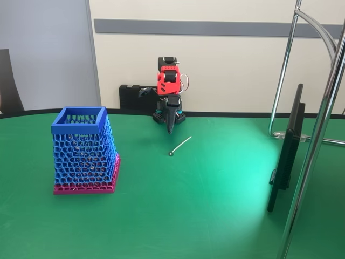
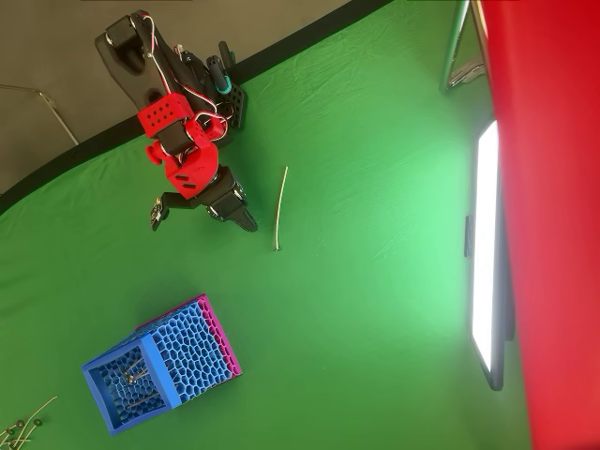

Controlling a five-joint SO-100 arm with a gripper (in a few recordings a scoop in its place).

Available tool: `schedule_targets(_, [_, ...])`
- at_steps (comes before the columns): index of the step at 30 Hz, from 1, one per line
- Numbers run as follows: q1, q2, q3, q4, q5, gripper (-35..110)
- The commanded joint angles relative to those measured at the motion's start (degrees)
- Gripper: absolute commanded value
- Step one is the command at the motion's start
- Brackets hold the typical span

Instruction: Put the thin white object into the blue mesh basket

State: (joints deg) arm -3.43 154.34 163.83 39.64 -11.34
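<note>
Where your green table [image 1: 215,216] meets the wall, you have one red and black arm [image 1: 168,81] folded down, its gripper [image 1: 170,128] pointing at the tabletop just in front of its base. You can see the fingers drawn together to a dark point in the fixed view, with nothing between them; the overhead view shows the same gripper [image 2: 246,221] tapering to a closed tip. You have one thin white stick [image 1: 181,145] lying flat on the table, just beside the gripper and apart from it, its small rounded tip at the end nearer the camera in the fixed view. From above, the stick [image 2: 279,208] runs nearly straight up and down the picture, to the right of the gripper. You have one blue mesh basket [image 1: 82,151] with a pink base, standing upright well to the left of the stick in the fixed view; from above the basket [image 2: 159,366] sits below and left of the arm.
</note>
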Motion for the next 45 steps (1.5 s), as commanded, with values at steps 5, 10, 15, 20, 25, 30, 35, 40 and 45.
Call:
schedule_targets(5, [1.32,-15.64,-10.63,-0.26,-7.91,1])
schedule_targets(10, [2.11,-25.40,-17.14,0.09,-18.81,1])
schedule_targets(15, [2.20,-33.22,-23.55,2.81,-32.17,1])
schedule_targets(20, [0.88,-41.04,-32.08,7.29,-41.75,3])
schedule_targets(25, [-0.09,-46.76,-37.79,8.44,-47.72,9])
schedule_targets(30, [-1.76,-50.89,-40.25,10.02,-49.57,13])
schedule_targets(35, [-3.60,-53.96,-40.43,10.81,-48.69,16])
schedule_targets(40, [-3.78,-55.02,-39.81,10.28,-48.43,16])
schedule_targets(45, [-3.08,-56.34,-39.99,9.76,-48.96,16])
